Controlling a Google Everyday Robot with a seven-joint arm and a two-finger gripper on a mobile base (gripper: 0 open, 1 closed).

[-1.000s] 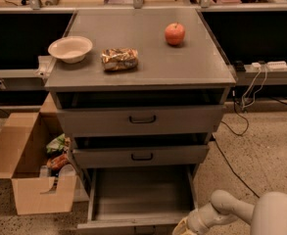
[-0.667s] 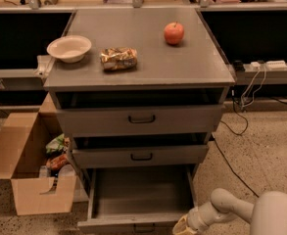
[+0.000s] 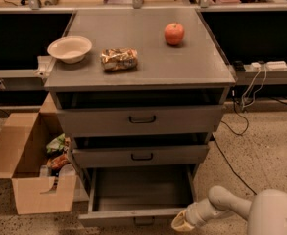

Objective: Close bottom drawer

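The bottom drawer (image 3: 138,212) of the grey cabinet is pulled far out, showing its plain grey tray (image 3: 142,188). Its slim front panel lies at the lower edge of the view, with the small black handle (image 3: 144,222) fully in view. My gripper (image 3: 182,223) is at the end of the white arm (image 3: 221,204), low at the right end of the drawer's front panel and seemingly touching it. The medium-fronted drawer (image 3: 142,155) and the tall-fronted drawer (image 3: 142,120) above stand slightly out.
On the cabinet top (image 3: 148,62) are a white bowl (image 3: 69,49), a crinkled snack bag (image 3: 119,58) and a red apple (image 3: 174,33). An open cardboard box (image 3: 30,170) with packets stands left of the cabinet. Cables (image 3: 246,92) run along the floor on the right.
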